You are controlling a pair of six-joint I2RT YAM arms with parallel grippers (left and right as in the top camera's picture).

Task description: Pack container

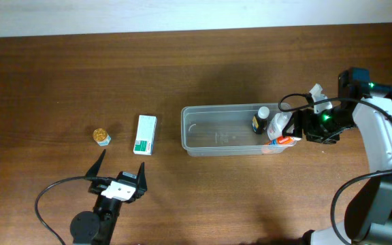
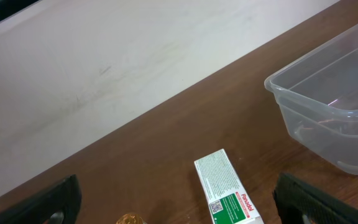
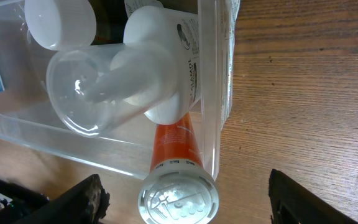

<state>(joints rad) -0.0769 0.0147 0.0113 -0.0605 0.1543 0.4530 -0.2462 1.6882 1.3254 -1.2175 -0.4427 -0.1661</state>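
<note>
Overhead: the container [image 1: 213, 139] lies right of centre, long side across the table [image 1: 182, 68], with bare wood all round except at its 3 o'clock end. There the right gripper [image 1: 297, 128] crowds the end wall. A dark bottle [image 1: 258, 122], pump bottle [image 1: 278, 126] and orange tube [image 1: 286, 140] sit packed at that end. A box [image 1: 145, 134] and a small gold thing [image 1: 101, 137] lie a little apart at 9 o'clock. The left gripper [image 1: 120, 178] is at 7 o'clock, jaws spread.

Left wrist: box at 6 o'clock, container corner at 3 o'clock, fingers wide and holding nothing.

Right wrist: jaws spread, with the tube's cap [image 3: 179, 198] between them, untouched, beside the container's end wall.
</note>
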